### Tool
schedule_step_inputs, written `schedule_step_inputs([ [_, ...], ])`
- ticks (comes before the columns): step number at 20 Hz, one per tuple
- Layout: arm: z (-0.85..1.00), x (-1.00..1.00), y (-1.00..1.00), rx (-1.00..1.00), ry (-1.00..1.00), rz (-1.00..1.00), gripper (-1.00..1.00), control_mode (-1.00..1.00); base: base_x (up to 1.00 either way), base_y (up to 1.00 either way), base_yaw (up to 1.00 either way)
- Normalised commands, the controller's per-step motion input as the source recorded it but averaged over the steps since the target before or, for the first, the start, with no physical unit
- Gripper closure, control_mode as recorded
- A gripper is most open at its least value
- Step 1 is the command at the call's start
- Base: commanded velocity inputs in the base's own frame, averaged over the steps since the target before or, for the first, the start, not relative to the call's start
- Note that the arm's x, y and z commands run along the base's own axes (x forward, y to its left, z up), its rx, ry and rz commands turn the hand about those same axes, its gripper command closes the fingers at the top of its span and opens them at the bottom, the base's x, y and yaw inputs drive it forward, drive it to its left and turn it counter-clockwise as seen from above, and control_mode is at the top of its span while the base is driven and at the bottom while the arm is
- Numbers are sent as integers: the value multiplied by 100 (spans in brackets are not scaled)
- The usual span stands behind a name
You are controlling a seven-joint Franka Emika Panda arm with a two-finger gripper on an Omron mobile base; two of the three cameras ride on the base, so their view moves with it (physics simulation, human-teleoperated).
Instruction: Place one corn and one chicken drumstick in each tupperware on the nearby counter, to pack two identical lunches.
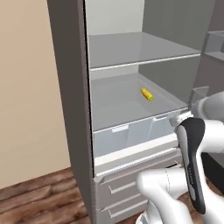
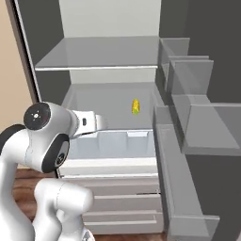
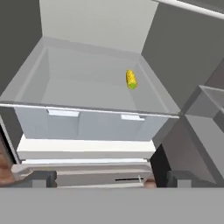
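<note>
Yellow corn (image 1: 147, 94), one cob with a green end, lies on the grey fridge shelf (image 1: 114, 106), toward the shelf's back right quarter, well apart from the side walls; I see the same cob in the right base view (image 2: 135, 107) and in the hand view (image 3: 131, 79). Directly beneath that shelf I see one wide pale translucent crisper drawer with two small handles at its top edge. Above the corn's shelf a second grey shelf (image 2: 101, 55) spans the compartment. Right of the corn's shelf, the open fridge door (image 2: 188, 136) carries stepped grey bins. Below the crisper drawer sit grey freezer drawers (image 1: 131, 192) with bar handles. My gripper (image 3: 110, 179) hangs in front of the crisper drawer, short of the corn's shelf, its jaws released and spread wide, holding nothing. Wooden flooring (image 1: 39, 199) and a beige wall (image 1: 26, 87) lie left of the fridge.
</note>
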Motion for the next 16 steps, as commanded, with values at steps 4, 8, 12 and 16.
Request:
schedule_step_inputs([
  [4, 0, 0, 0, 0, 0, 0, -100, 100, 52, 0, 0],
  [8, 0, 0, 0, 0, 0, 0, -100, 100, 51, 0, 0],
  [12, 0, 0, 0, 0, 0, 0, -100, 100, 51, -7, 0],
  [16, 0, 0, 0, 0, 0, 0, -100, 100, 43, -12, 0],
])
